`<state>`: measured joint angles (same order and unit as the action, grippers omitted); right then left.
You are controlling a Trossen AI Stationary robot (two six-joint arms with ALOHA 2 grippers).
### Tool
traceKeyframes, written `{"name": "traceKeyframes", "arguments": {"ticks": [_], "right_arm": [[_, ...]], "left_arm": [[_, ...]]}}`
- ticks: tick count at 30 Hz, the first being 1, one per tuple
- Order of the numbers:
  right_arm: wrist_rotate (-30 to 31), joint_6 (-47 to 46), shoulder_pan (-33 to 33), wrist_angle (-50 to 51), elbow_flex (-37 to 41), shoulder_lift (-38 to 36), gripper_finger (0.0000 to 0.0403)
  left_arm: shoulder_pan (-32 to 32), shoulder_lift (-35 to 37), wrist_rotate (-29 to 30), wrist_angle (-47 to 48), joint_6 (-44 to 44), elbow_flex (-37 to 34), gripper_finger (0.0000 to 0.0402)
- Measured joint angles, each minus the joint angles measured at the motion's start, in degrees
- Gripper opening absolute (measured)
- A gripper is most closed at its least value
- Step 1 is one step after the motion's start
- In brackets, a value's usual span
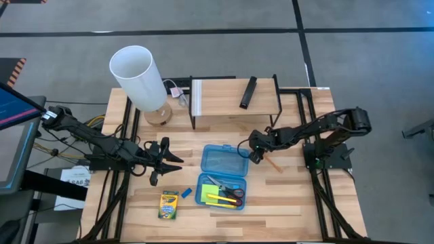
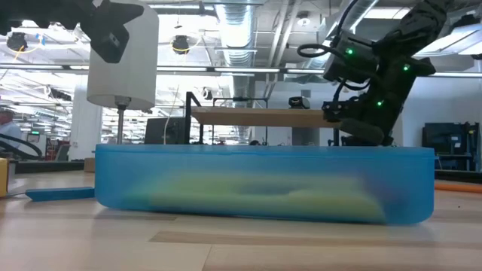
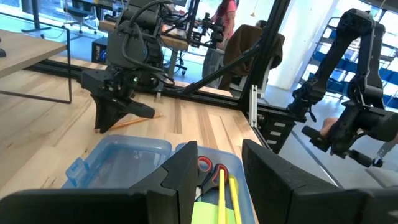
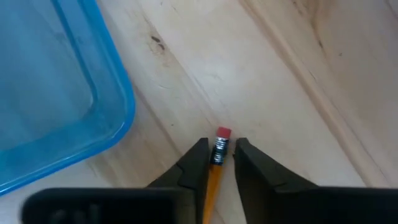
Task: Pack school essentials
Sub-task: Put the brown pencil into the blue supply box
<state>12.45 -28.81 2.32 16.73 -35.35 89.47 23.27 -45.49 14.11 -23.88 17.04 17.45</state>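
Non-task items, relative to the shelf point(image 1: 234, 97) at the table's point(image 1: 291, 203) far edge: black bar point(image 1: 248, 92) lies on top of it, toward its right end. Lamp point(image 1: 139, 78) with white shade stands just left of it, tilted in the overhead view. Person point(image 3: 222, 25) in the room beyond.

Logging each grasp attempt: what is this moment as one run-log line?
phase: grasping | right end effector: fingers around orange pencil on table, beside blue case | left end effector: open, waiting
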Motion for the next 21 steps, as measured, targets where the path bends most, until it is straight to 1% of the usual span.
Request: {"name": "traceKeyframes", "arguments": {"ticks": [5, 7, 11, 15, 21], "right_arm": [[-0.15, 1.19, -0.06, 0.29, 0.00, 0.04, 0.0026], [-0.23, 1.93, -0.04, 0.44, 0.10, -0.45, 0.0011], [-0.35, 2.24, -0.04, 1.33, -0.39, -0.42, 0.0015], [-0.36, 2.51, 0.00, 2.95, -1.56, -0.24, 0.0006], [-0.35, 3.01, 0.00, 6.23, -4.25, -0.16, 0.0003]], "left_arm": [[0.00, 0.00, -0.03, -0.02, -0.02, 0.00, 0.0114], [0.00, 0.00, -0.04, 0.00, -0.02, 0.00, 0.0114], [0.00, 0.00, -0.08, 0.00, -0.02, 0.00, 0.0114], [0.00, 0.00, -0.07, 0.00, -0.02, 0.00, 0.0114], [0.00, 0.00, -0.07, 0.00, -0.02, 0.00, 0.0114]]}}
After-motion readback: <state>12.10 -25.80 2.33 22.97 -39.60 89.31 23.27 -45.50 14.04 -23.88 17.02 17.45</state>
